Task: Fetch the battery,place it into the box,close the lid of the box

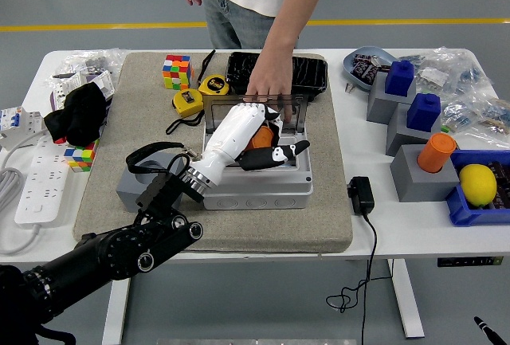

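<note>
Near the centre of the frame, your robot's left hand [253, 134], white with black fingers, sits inside the open grey plastic box [256, 171]. Its fingers curl around an orange rounded object [259, 138], apparently the battery, which is down within the box walls; you cannot tell whether it touches the box floor. One black finger [280, 154] sticks out to the right above the box interior. The black left arm [111, 249] runs from the lower left corner up to the white wrist.

Behind the hand, the box's clear hinged lid [288, 111] stands roughly upright along the far wall. A person at the top of the frame reaches down, and the person's hand [268, 88] rests on the lid's top edge.

The box lies on a beige fabric mat [143, 122] covering the middle of the white table [374, 225]. Beyond the lid is a black plastic tray [307, 72]. Left of that are two yellow tape measures [213, 87] and a multicoloured puzzle cube [177, 72]. A grey block sits just left of the box. A black power adapter [361, 194] lies to the right of the mat. At the right edge, an orange cylinder [436, 152] stands in a grey holder, near a yellow lemon [477, 183] in a blue bin.

Your right hand is out of view except for a black fingertip at the lower right corner.
</note>
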You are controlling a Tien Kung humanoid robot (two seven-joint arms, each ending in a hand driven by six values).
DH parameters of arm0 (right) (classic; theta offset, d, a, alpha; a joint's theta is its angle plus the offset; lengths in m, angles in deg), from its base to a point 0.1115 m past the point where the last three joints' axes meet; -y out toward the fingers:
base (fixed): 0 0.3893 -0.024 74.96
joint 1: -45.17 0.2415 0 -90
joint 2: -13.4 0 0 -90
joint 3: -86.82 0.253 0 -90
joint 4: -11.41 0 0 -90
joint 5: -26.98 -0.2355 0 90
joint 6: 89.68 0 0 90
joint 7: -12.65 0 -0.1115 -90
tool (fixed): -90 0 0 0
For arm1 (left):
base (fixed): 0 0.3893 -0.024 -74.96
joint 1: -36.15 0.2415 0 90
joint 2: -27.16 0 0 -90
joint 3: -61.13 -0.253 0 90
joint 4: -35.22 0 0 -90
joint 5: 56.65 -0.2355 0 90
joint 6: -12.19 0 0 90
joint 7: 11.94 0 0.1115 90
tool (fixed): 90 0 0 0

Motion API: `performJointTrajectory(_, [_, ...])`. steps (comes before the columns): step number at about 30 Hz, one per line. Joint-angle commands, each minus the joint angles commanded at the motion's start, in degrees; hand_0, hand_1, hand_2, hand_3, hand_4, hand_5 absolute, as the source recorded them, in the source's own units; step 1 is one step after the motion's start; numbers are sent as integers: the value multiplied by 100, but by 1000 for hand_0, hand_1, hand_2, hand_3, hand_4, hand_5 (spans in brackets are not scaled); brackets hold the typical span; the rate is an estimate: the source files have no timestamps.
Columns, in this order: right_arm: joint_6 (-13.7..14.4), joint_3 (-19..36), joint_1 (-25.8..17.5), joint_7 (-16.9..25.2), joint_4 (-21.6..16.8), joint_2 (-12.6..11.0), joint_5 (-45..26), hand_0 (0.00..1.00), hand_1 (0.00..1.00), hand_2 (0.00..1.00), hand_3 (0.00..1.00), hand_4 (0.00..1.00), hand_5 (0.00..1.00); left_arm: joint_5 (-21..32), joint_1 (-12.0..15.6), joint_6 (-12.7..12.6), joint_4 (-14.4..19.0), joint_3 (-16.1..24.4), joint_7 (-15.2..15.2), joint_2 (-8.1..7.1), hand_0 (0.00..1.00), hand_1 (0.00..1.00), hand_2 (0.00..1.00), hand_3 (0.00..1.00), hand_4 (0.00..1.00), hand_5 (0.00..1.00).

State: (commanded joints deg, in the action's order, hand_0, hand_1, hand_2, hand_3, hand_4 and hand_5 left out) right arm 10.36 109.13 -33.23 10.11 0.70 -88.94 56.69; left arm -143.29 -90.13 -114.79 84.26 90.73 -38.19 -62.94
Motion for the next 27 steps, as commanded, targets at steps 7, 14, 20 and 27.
performJointTrajectory(7, [-5,27,9,2,-8,-2,23,707,672,725,797,998,998,-78,2,11,-27,22,-97,-4,67,7,30,16,891,865])
performJointTrajectory(14, [-2,2,-3,1,-3,-4,10,708,672,724,797,998,998,-171,17,278,-74,63,-40,-16,628,675,621,624,959,969])
performJointTrajectory(20, [-5,5,-3,5,-8,-14,13,709,672,724,797,998,998,-286,40,374,-71,103,32,-25,826,790,718,686,955,968])
performJointTrajectory(27, [-9,1,-22,9,-10,-12,10,709,672,724,797,998,998,-345,94,325,104,149,-17,-74,754,746,672,651,945,960])
